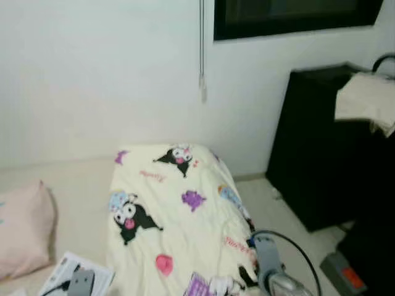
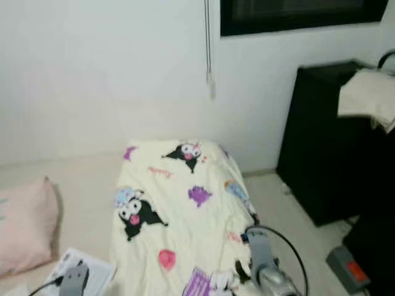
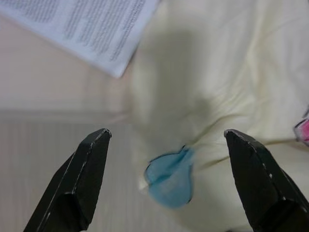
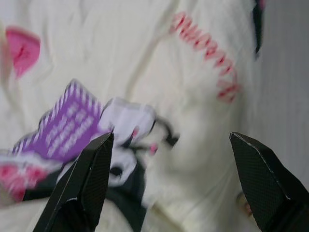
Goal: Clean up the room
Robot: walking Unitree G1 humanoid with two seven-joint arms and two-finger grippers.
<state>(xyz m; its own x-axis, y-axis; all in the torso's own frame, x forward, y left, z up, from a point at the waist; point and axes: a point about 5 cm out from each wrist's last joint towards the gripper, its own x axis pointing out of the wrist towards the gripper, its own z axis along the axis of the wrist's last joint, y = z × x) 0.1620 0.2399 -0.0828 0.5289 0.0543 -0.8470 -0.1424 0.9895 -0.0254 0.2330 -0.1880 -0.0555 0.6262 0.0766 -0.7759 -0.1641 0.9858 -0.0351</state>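
Both claws open over the cartoon blanket (image 1: 179, 216): left claw (image 3: 166, 186), right claw (image 4: 169, 181). Pinch opposite edges evenly before lifting; avoid the paper (image 3: 82, 26).

You face a plain white wall (image 1: 92, 74) with a dark window (image 1: 296, 15) at its top right. 1 blind cord (image 1: 202, 49) hangs down beside the window. A black cabinet (image 1: 321, 148) stands against the wall on your right, on a pale floor (image 1: 284, 209). The light is soft and even.
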